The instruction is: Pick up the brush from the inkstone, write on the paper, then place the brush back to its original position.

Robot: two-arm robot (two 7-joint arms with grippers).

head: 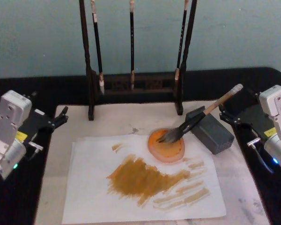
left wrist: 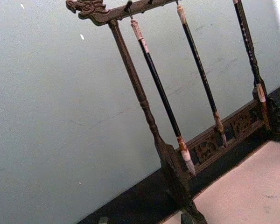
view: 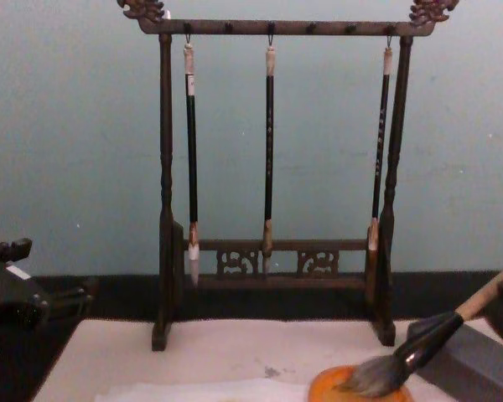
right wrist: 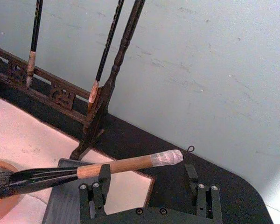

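Left gripper [head: 64, 116] and right gripper [right wrist: 148, 170] show spread fingers; the brush [head: 200, 113] tuft partly covers the inkstone [head: 167, 153].

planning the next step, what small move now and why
Probably ease the open right gripper forward around the brush handle: the brush rests tuft in the inkstone, shaft on the grey block, handle end just beyond its fingers. Left gripper idle at left.
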